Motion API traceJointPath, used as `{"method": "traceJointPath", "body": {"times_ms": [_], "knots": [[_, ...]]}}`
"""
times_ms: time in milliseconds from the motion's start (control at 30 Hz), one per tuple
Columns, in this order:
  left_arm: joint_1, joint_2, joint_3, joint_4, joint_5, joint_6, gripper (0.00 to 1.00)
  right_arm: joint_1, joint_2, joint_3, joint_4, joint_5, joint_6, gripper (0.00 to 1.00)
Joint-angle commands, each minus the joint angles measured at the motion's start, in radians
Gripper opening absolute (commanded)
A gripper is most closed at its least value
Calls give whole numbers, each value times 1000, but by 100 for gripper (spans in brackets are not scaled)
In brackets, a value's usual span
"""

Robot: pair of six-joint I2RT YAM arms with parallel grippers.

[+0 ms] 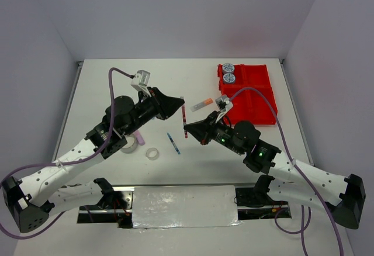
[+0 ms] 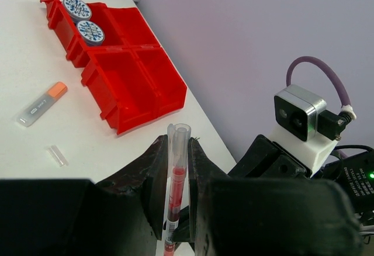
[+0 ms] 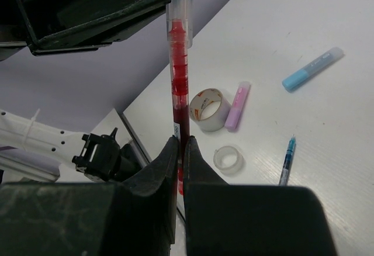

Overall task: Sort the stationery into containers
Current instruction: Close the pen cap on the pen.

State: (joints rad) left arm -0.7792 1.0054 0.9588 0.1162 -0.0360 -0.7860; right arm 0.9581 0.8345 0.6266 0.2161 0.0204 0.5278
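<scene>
A red pen (image 1: 184, 117) is held in the air between both grippers. My left gripper (image 1: 178, 105) is shut on its clear-capped end (image 2: 177, 151). My right gripper (image 1: 188, 130) is shut on its other end (image 3: 180, 92). The red four-compartment tray (image 1: 257, 101) stands at the back right, with two blue-patterned tape rolls (image 1: 228, 68) (image 1: 229, 78) in its far left compartment. An orange-capped stick (image 1: 202, 104) lies left of the tray. A blue pen (image 1: 173, 143), two clear tape rings (image 1: 152, 153) (image 1: 130, 144), a pink stick (image 1: 139, 135) and a blue stick (image 3: 312, 69) lie on the table.
A small clear tube piece (image 2: 56, 155) lies on the table near the orange-capped stick (image 2: 41, 105). The tray's three other compartments (image 2: 134, 86) show nothing inside. White walls close in the table at the back and sides.
</scene>
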Motion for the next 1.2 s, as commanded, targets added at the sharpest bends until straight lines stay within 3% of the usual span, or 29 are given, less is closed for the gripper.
{"method": "traceJointPath", "body": {"times_ms": [0,233,433,667,900,1000,1100,1167], "knots": [[0,-2,-11,57,22,-4,0,8,-3,56,55,44,-3,0],[0,1,-20,51,28,11,0,7,3,108,52,105,-48,0],[0,22,1,24,64,28,0,7,9,139,100,66,-218,0],[0,32,41,-20,91,62,15,7,-26,93,144,-42,-364,0],[0,35,41,-10,114,64,18,7,-63,58,167,-1,-374,0],[1,39,40,-4,120,65,23,7,-61,71,157,7,-365,0],[1,32,32,14,134,68,35,7,-51,87,138,-10,-364,0],[0,27,31,19,130,68,36,7,-49,87,135,-13,-362,0]]}}
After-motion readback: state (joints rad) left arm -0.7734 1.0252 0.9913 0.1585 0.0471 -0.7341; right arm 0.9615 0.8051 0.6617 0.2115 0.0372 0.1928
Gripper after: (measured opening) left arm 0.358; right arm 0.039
